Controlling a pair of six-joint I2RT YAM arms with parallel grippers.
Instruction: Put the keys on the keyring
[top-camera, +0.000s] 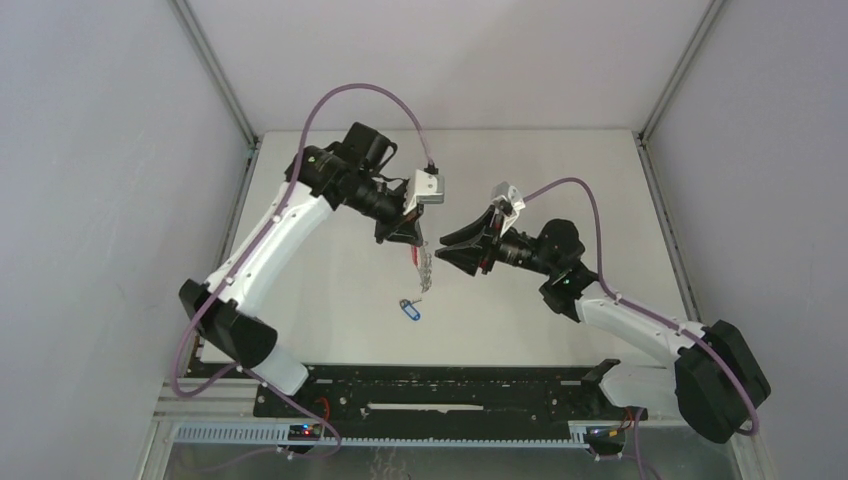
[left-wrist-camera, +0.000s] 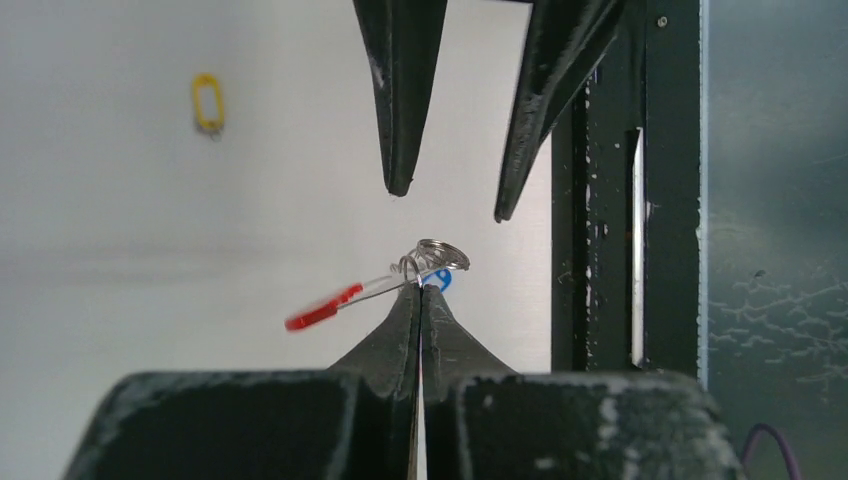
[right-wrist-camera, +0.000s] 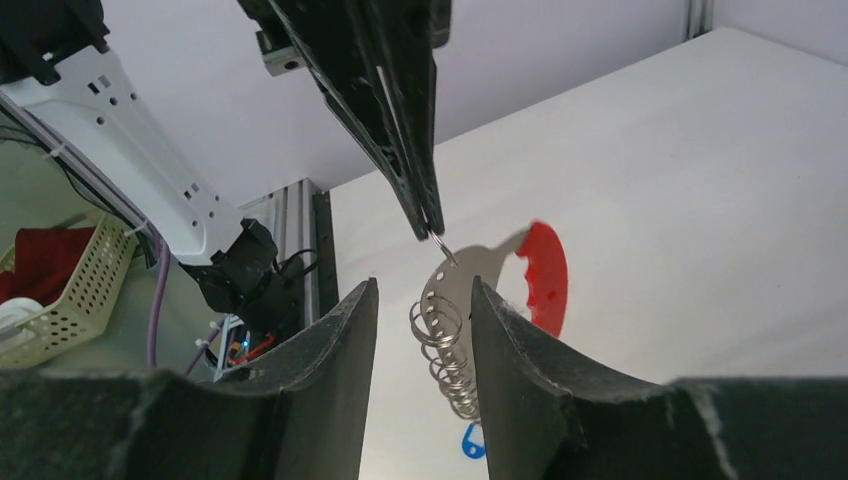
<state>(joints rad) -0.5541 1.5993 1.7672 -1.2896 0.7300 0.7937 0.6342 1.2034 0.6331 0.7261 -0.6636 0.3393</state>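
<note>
The keyring (top-camera: 425, 265) hangs in mid-air over the table's middle: a grey metal plate (right-wrist-camera: 472, 268) with a row of wire rings (right-wrist-camera: 447, 352) and a red arc band (right-wrist-camera: 546, 275). My left gripper (left-wrist-camera: 422, 290) is shut on its top edge, also seen from the right wrist view as the left gripper (right-wrist-camera: 436, 231). My right gripper (right-wrist-camera: 423, 292) is open, and the row of rings hangs just beyond its fingertips (left-wrist-camera: 398, 120). A blue-tagged key (top-camera: 408, 310) lies on the table below the keyring. A yellow-tagged key (left-wrist-camera: 207, 102) lies farther off on the white surface; the top view does not show it.
White enclosure walls ring the table (top-camera: 560, 180). A black slotted rail (top-camera: 440, 385) runs along the near edge between the arm bases. A yellow mesh basket (right-wrist-camera: 70, 290) sits off the table beyond the left arm. A purple cable (top-camera: 365, 95) loops above the left arm.
</note>
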